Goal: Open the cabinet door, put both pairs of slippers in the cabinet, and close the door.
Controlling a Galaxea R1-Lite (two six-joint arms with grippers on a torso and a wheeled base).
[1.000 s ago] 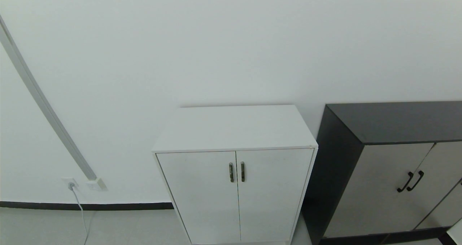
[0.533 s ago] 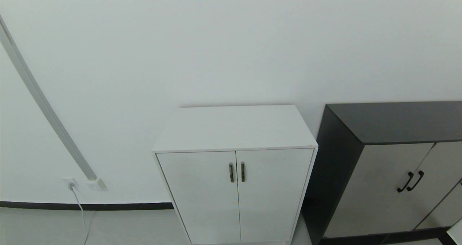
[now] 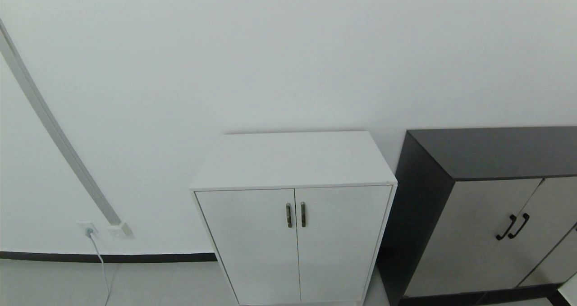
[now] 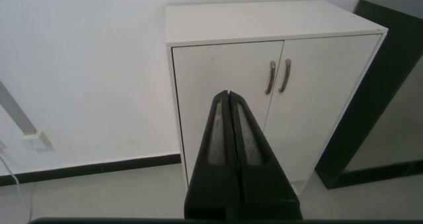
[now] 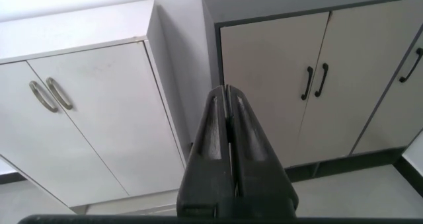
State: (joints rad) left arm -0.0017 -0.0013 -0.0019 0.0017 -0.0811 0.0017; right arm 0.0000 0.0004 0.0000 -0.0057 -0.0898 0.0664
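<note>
A white cabinet [image 3: 293,171] stands against the wall with both doors closed. Two metal handles [image 3: 295,214] sit side by side at the middle seam. In the left wrist view my left gripper [image 4: 229,97] is shut with nothing in it, held some way in front of the white cabinet [image 4: 264,26] and its handles [image 4: 278,76]. In the right wrist view my right gripper [image 5: 227,92] is shut and empty, held out in front of the white cabinet [image 5: 86,32] and the dark one beside it.
A dark cabinet [image 3: 487,153] with grey doors and black handles [image 3: 513,226] stands right of the white one. A wall socket [image 3: 88,229] with a cable and a slanted cable duct [image 3: 49,121] are at the left. Bare grey floor [image 3: 148,283] lies before the wall.
</note>
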